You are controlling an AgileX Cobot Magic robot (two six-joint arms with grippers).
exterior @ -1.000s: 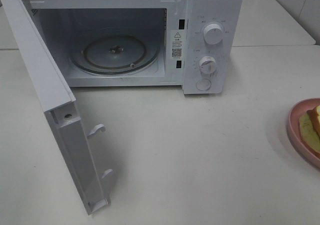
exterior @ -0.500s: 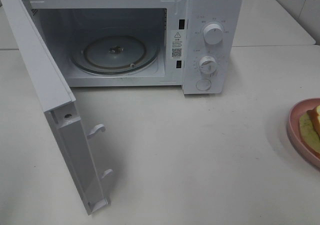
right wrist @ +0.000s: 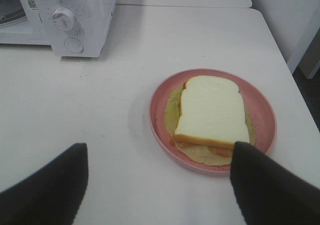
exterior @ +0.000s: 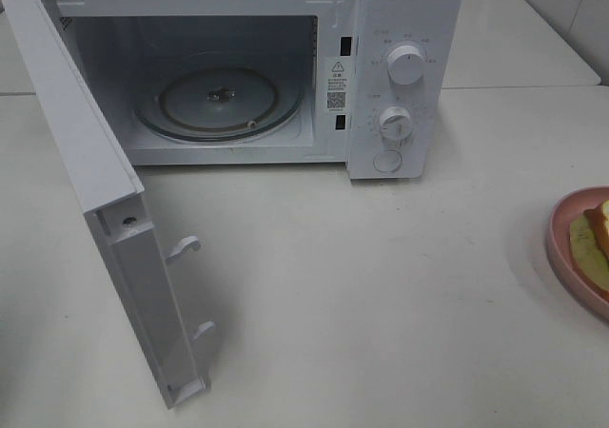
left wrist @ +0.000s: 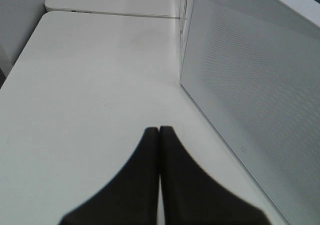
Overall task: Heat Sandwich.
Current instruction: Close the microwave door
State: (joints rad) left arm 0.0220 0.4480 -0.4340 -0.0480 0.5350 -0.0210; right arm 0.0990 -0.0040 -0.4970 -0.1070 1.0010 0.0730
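Your right gripper (right wrist: 159, 185) gapes wide, the left gripper (left wrist: 159, 135) pinched empty; crush the sandwich (right wrist: 212, 112) at the table's right edge and filling squeezes out.

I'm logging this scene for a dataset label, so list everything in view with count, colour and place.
microwave: one, white, at the back of the table, cavity with nothing in it.
microwave door: one, white, swung open on the left side.
glass turntable: one, clear, on the cavity floor.
knobs: two, white, on the right-hand panel, above a round button.
plate: one, pink, on the table right of the microwave.
sandwich: one, pale bread with orange filling, lying on the plate.
table: white.
left gripper: dark fingers together, beside the door.
right gripper: dark fingers apart, above the plate.
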